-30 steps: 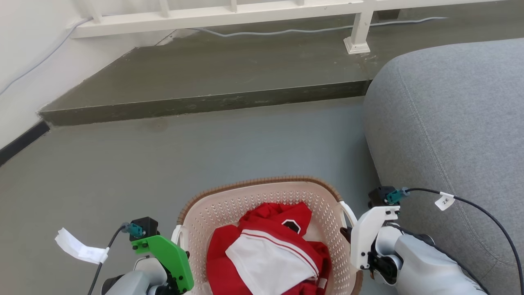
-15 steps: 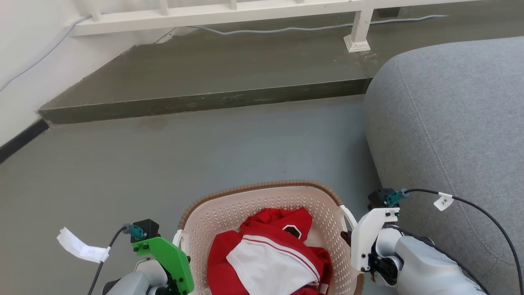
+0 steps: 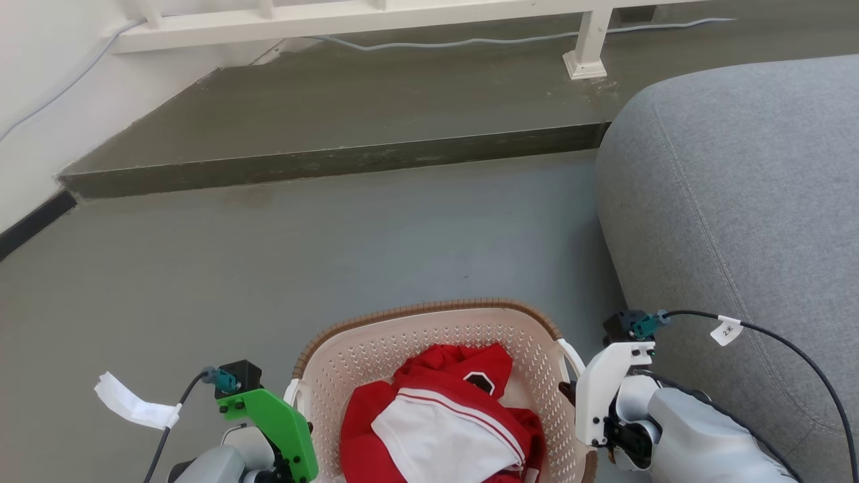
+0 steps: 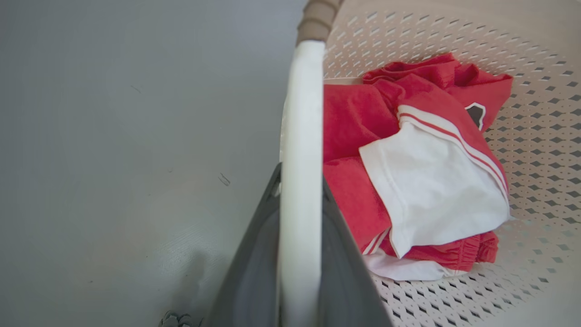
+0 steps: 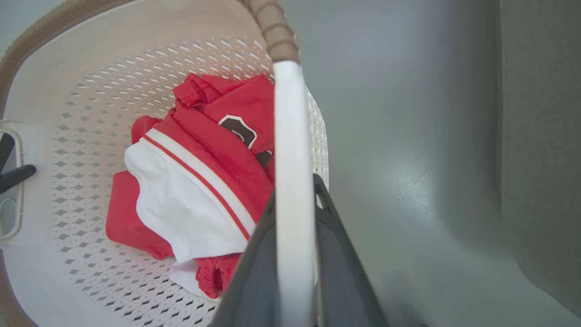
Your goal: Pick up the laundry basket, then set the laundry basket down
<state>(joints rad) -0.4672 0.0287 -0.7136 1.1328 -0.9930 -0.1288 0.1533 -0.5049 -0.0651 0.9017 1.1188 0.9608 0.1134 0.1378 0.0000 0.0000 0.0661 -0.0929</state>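
Just beside the grey sofa (image 3: pixel 738 188), off its rounded end: one laundry basket (image 3: pixel 416 310), mouth up, its two white handles facing toward and away from the sofa! The near end is cut off, so I can't call the long axis. The left gripper (image 4: pixel 299 177) clamps the far handle (image 4: pixel 302 113), and the right gripper (image 5: pixel 295 190) pinches the sofa-side handle (image 5: pixel 290 113). One red-and-white clothes bundle (image 3: pixel 436 416) lies inside. One step (image 3: pixel 335 161) runs out from the sofa.

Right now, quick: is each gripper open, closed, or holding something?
Left gripper: closed on the laundry basket, gripping its left handle.
Right gripper: closed on the same basket, gripping its right handle.
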